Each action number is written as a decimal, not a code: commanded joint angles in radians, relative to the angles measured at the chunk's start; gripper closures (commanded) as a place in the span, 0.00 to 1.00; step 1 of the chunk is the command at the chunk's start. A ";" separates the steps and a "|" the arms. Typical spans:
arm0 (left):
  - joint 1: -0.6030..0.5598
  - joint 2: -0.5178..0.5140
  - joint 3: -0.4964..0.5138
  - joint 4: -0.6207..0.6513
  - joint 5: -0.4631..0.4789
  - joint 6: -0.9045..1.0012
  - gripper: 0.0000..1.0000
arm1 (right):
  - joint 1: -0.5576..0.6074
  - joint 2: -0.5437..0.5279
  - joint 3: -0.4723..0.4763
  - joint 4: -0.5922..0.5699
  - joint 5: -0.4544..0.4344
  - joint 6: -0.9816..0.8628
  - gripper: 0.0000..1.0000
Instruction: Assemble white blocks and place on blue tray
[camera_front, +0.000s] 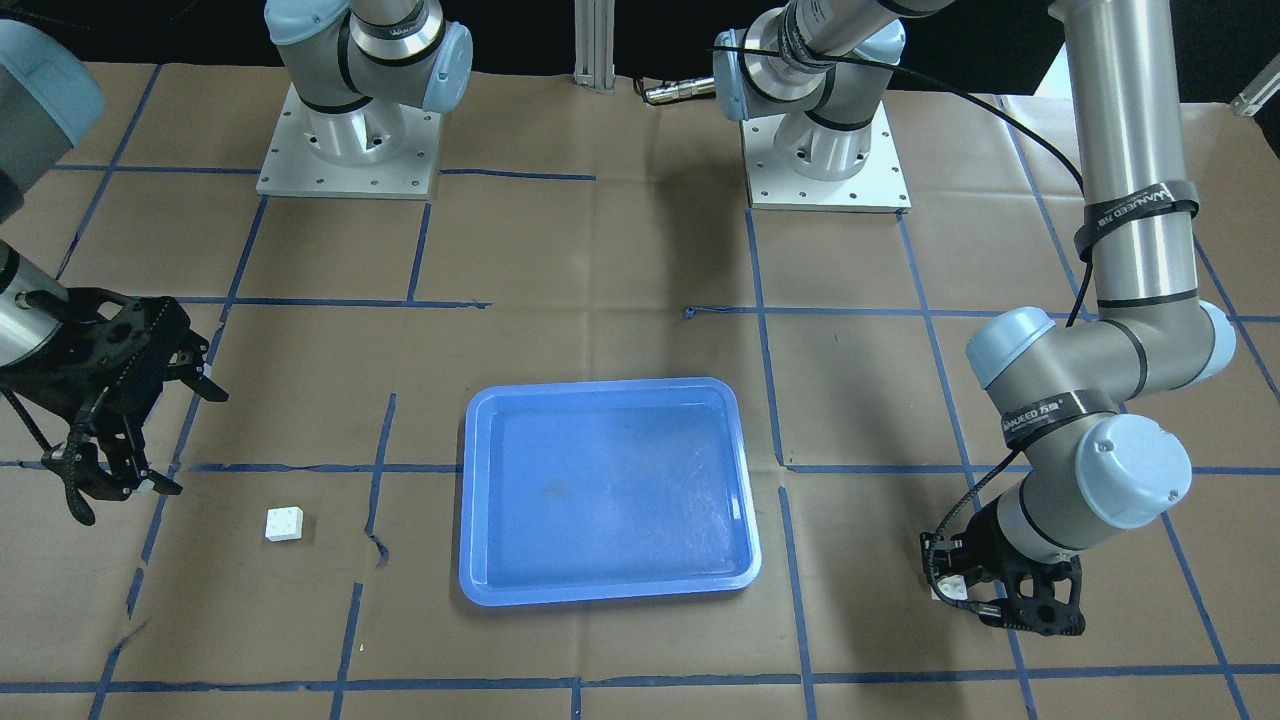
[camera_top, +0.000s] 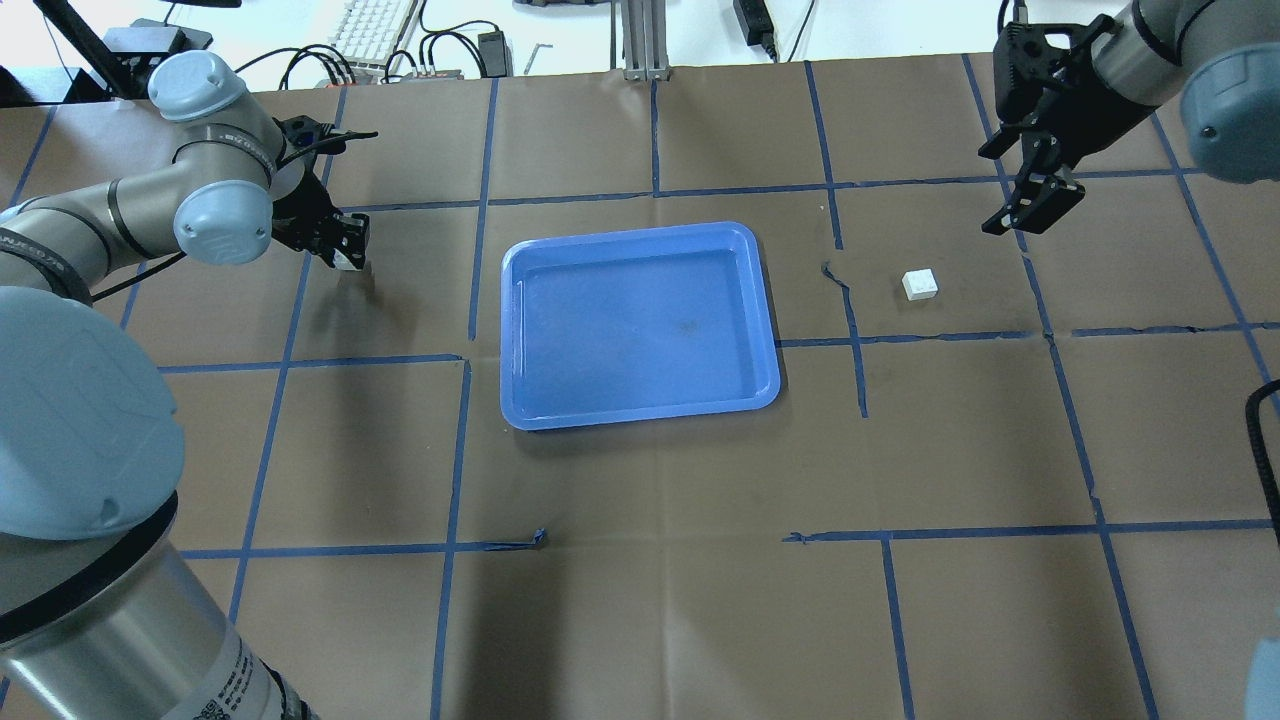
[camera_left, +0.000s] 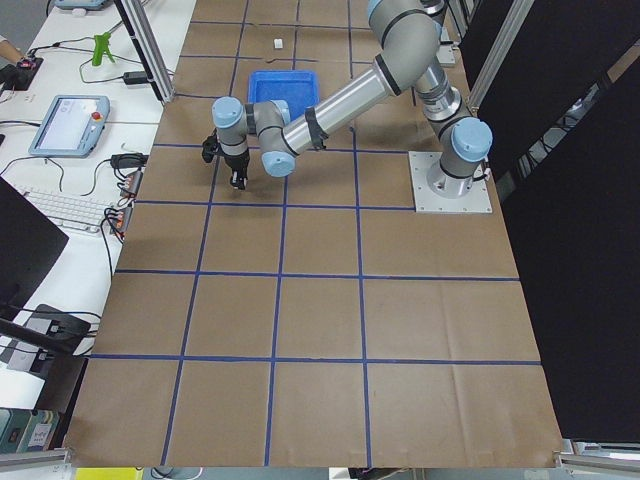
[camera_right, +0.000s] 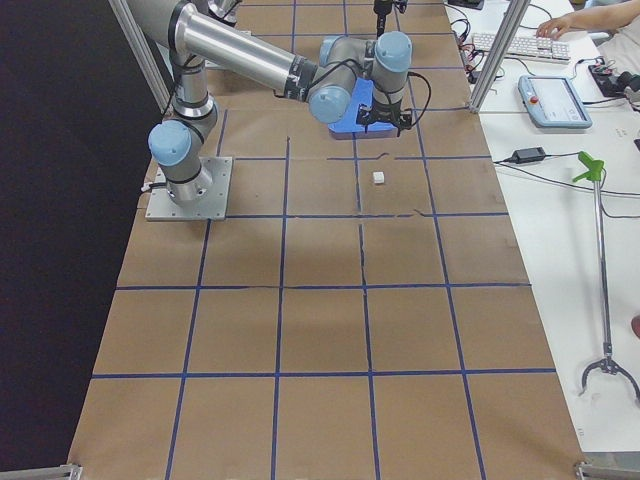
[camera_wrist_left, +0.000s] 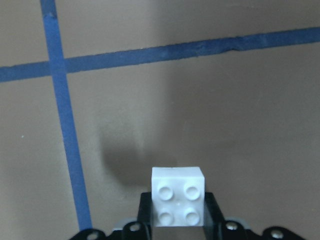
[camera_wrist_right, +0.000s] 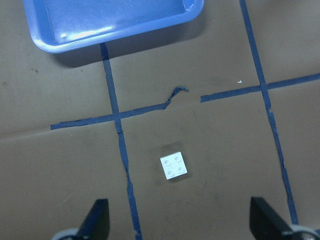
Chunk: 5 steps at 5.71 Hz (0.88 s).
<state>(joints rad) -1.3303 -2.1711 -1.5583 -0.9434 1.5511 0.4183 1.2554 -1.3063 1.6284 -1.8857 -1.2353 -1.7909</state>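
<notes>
White brick (camera_wrist_left: 178, 192) clamped in left gripper (camera_top: 345, 250), left of blue tray (camera_top: 640, 330); second brick (camera_top: 919, 284) lies right of tray, right gripper (camera_top: 1035, 210) spread near it, likely pickup step: centre, descend, close.

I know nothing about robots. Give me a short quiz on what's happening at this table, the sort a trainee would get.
1. True or false: the blue tray already has a block in it.
2. Pick one. The left gripper is: A) open and empty; B) shut on a block; C) resting inside the tray.
3. Fill the gap: the loose white block lies on the table near the open ____ gripper.

Key
1. False: the tray is empty.
2. B: the gripped white block sits between its fingers, studs showing.
3. Right: the right gripper hovers near it, not touching it.
</notes>
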 joint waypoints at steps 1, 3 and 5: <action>-0.156 0.124 -0.035 -0.102 0.016 0.161 1.00 | -0.095 0.129 0.001 -0.003 0.172 -0.244 0.00; -0.362 0.181 -0.049 -0.158 0.017 0.447 1.00 | -0.122 0.275 0.013 0.008 0.268 -0.378 0.00; -0.489 0.177 -0.086 -0.144 0.030 0.777 1.00 | -0.122 0.353 0.014 0.001 0.275 -0.450 0.00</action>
<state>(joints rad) -1.7665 -1.9955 -1.6247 -1.0947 1.5777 1.0424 1.1346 -0.9856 1.6413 -1.8804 -0.9651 -2.2115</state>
